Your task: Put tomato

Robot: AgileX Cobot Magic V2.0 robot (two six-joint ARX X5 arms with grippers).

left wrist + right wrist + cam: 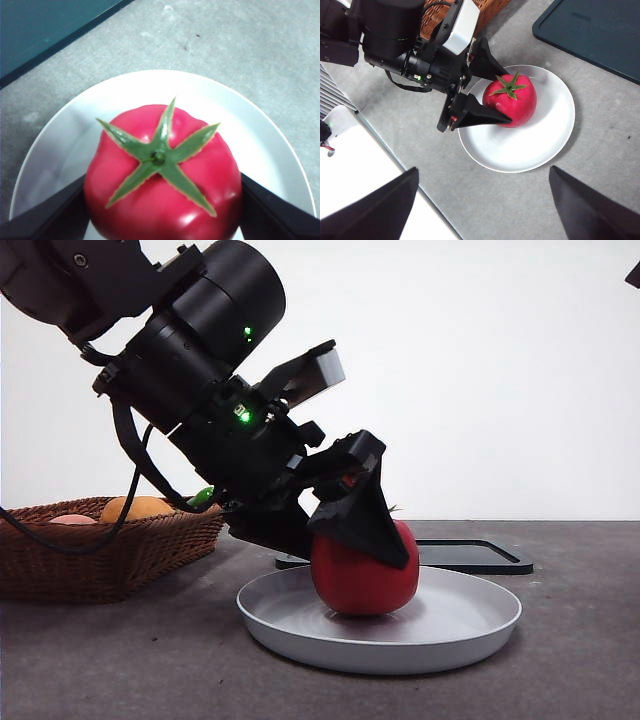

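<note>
While the left gripper (365, 525) leans down steeply from the upper part of the front view, its two black jaws stand one on each side of the tomato (364, 573), pressed against the red skin and clamped on it. That tomato sits on the white plate (470, 625), its underside seemingly touching the plate's flat middle, though the low angle of the front view makes the exact contact hard to judge. From the left wrist camera the tomato (162, 192) fills the lower centre, its green star-shaped stem (159, 156) facing the lens, with a dark jaw hugging each flank and the plate (260, 135) ringing it. Seen from the right wrist camera, the tomato (511, 100) lies in the part of the plate (540, 140) nearest the left gripper (492, 85), whose pointed jaws reach over the rim to grasp it. A wicker basket (110, 545) stands on the grey table (120, 660) behind the left arm, holding an orange round fruit (138, 507) and something pinkish beside it that is too hidden to name. A flat dark tray (475, 555) lies just behind the plate. The right gripper (482, 210) hangs high above the table, well apart from the plate, its jaws spread wide with nothing between them.
</note>
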